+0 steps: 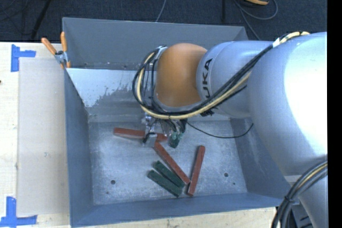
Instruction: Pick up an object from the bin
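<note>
Arm [278, 93] reaches in from right; orange wrist cover [179, 75] uppermost; gripper [159, 135] below, seemingly pointing straight down.

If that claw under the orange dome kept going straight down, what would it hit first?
Probably the end of the flat reddish-brown bar lying on the grey bin floor beneath the gripper, or the second such bar beside it; depth is unclear from this angle.

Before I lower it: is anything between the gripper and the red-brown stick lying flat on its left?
Nothing visible does. The gripper sits at the right end of the red-brown stick. A second red-brown stick starts close beside that end.
</note>
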`<move>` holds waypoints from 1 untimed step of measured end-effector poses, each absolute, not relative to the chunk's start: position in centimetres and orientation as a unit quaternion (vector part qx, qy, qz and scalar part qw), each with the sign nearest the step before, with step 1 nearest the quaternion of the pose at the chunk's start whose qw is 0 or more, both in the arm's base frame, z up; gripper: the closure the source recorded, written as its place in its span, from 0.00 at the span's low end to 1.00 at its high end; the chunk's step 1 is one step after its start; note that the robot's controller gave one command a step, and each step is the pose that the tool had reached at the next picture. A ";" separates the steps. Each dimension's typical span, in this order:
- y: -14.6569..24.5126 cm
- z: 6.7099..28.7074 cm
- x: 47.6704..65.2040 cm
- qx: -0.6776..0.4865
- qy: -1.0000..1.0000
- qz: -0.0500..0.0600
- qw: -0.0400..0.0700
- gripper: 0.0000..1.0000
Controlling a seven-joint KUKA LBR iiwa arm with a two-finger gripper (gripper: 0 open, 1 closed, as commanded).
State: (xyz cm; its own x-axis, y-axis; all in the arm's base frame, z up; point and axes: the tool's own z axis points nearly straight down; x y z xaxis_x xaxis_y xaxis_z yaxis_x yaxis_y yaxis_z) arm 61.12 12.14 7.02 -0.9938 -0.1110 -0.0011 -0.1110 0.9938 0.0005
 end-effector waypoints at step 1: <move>12.1 7.0 61.1 -0.055 0.998 0.000 0.000 0.00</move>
